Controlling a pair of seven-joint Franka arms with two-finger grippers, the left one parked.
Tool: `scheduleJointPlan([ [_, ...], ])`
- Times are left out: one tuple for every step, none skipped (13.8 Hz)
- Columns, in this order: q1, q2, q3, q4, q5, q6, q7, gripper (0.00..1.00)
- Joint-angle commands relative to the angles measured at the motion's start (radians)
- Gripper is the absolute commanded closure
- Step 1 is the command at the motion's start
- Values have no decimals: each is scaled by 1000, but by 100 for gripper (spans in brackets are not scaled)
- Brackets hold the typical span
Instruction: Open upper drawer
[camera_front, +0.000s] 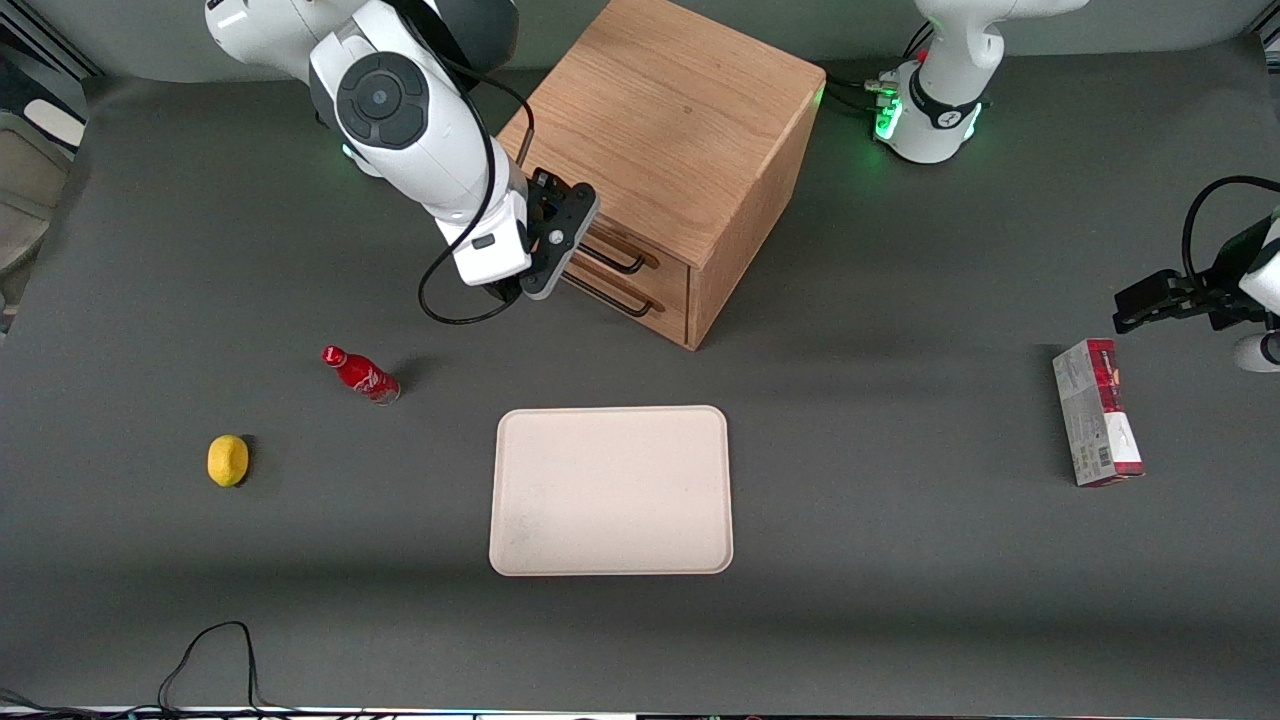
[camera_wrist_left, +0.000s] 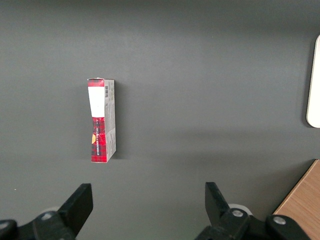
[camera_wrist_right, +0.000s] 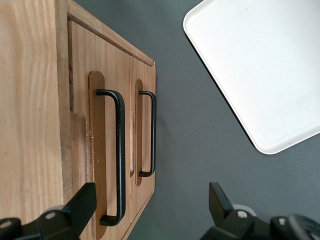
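- Your gripper (camera_front: 556, 240) hangs just in front of the wooden cabinet (camera_front: 670, 120), at the height of the drawer fronts, at the end of them nearer the working arm.
- Its jaws stand wide apart and hold nothing; in the right wrist view the fingers (camera_wrist_right: 80, 207) sit on either side of the end of the upper drawer's handle (camera_wrist_right: 119, 155), not touching it.
- The upper drawer (camera_wrist_right: 102, 145) is shut, its front flush with the cabinet face; the lower drawer (camera_wrist_right: 142, 130) just under it is shut too.
- On the desk (camera_front: 900, 300), a pale tray (camera_front: 612, 490) lies nearer the front camera than the cabinet.
- A red bottle (camera_front: 360, 374) stands upright toward the working arm's end, with a lemon (camera_front: 228, 460) nearer the camera.
- A red-and-white carton (camera_front: 1097, 412) lies toward the parked arm's end.
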Motion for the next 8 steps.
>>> scheduleJointPlan([
  [10, -13, -4, -47, 31, 45, -15, 0],
  [10, -15, -4, -65, 31, 58, -15, 0],
  [12, -15, -2, -81, 31, 75, -15, 0],
  [18, -15, 2, -90, 31, 89, -13, 0],
  [38, -15, 1, -99, 31, 100, -12, 0],
  [38, -13, 1, -111, 31, 115, -10, 0],
  [38, -12, 1, -128, 31, 132, -10, 0],
  [41, -8, 1, -136, 31, 140, -10, 0],
])
